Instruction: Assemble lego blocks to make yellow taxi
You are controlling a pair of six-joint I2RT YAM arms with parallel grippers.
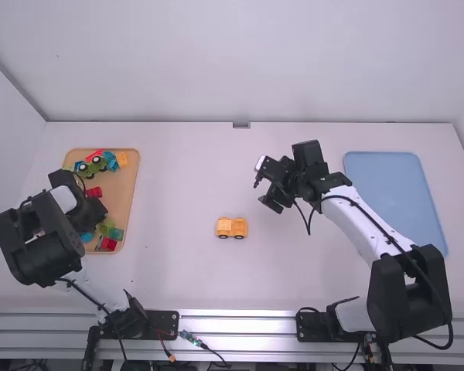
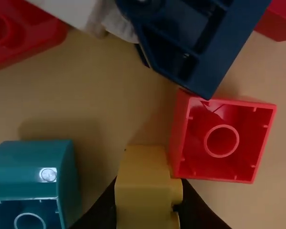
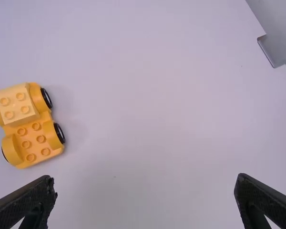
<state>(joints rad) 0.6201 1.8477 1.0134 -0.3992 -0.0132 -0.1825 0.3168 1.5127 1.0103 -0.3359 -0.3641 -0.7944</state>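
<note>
Left gripper (image 2: 149, 200) is down in the tan rounded tray (image 1: 125, 185) at far left, pincer clamped on a small yellow plastic block (image 2: 144, 164). A red square block (image 2: 224, 138) sits against it, so a straight lift may drag that along.

Yellow wheeled taxi base (image 1: 232, 227) is mid-table, well to the right of that pincer. Long axis runs left-right; pale yellow block (image 3: 17, 106) on its left half, bare studs on the right.

Right gripper (image 3: 145, 188) is nearer, just right and farther back, fingers wide apart. Next, I'd guess: lift, carry right, line up with the studs.
</note>
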